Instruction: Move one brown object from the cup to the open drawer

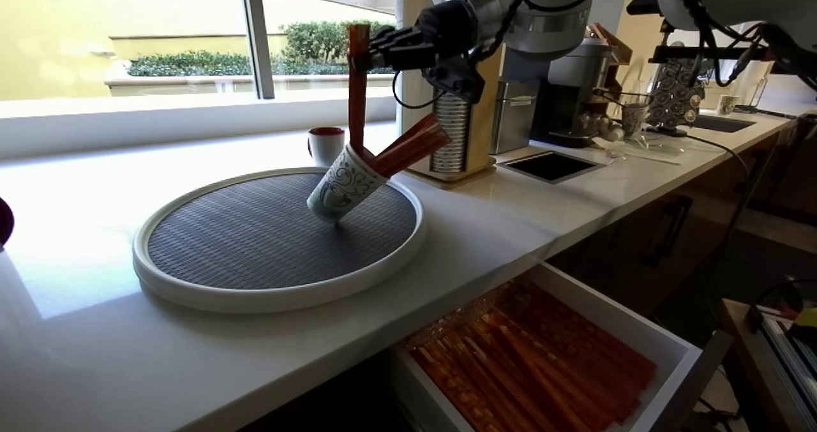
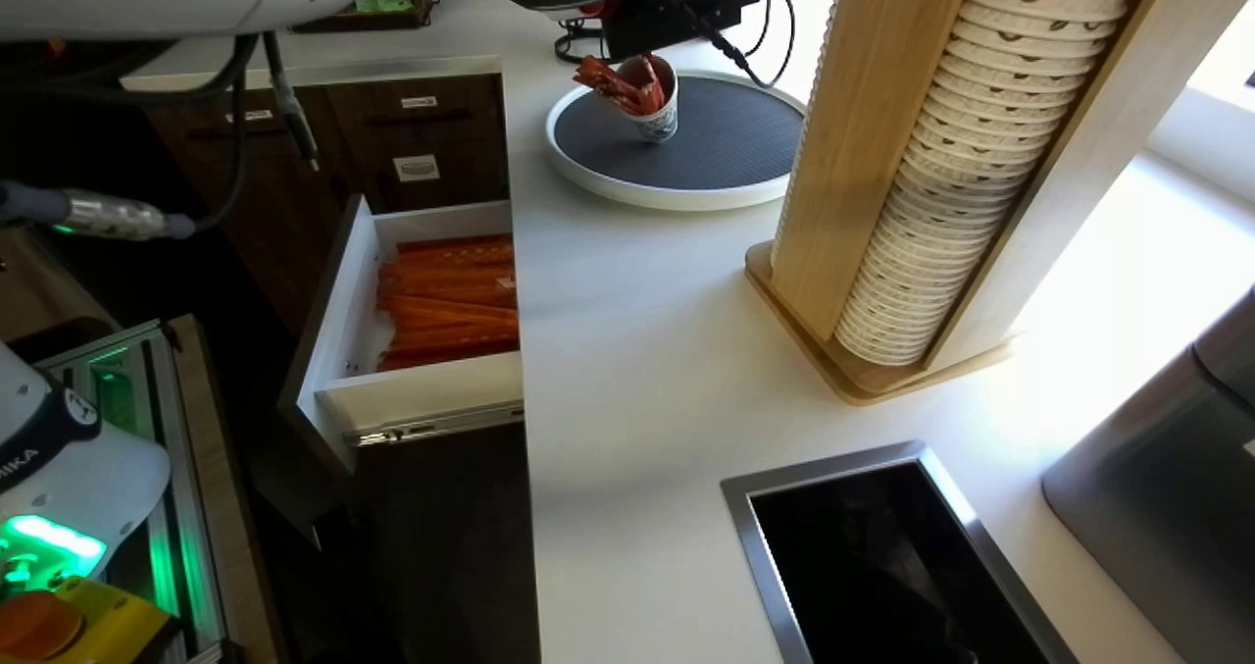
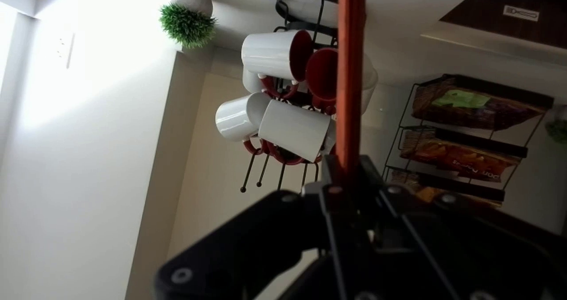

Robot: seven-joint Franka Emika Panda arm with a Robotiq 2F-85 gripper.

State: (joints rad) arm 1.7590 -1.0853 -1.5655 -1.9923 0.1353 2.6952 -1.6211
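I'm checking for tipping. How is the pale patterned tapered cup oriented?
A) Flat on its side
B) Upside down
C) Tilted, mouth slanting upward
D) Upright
C: in an exterior view the pale patterned tapered cup leans at a slant over the round grey white-rimmed tray, with a long flat reddish-brown stick rising from its mouth into the black pincer.

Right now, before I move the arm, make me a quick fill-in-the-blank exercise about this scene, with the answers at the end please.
1. The jaws hold one reddish-brown stick, its lower end ____, not outside, the patterned cup.
2. Not upright but ____, that cup is over the round tray.
3. The drawer is ____, not shut.
4. The white mug has a ____ interior.
Missing words: inside; tilted; open; red.
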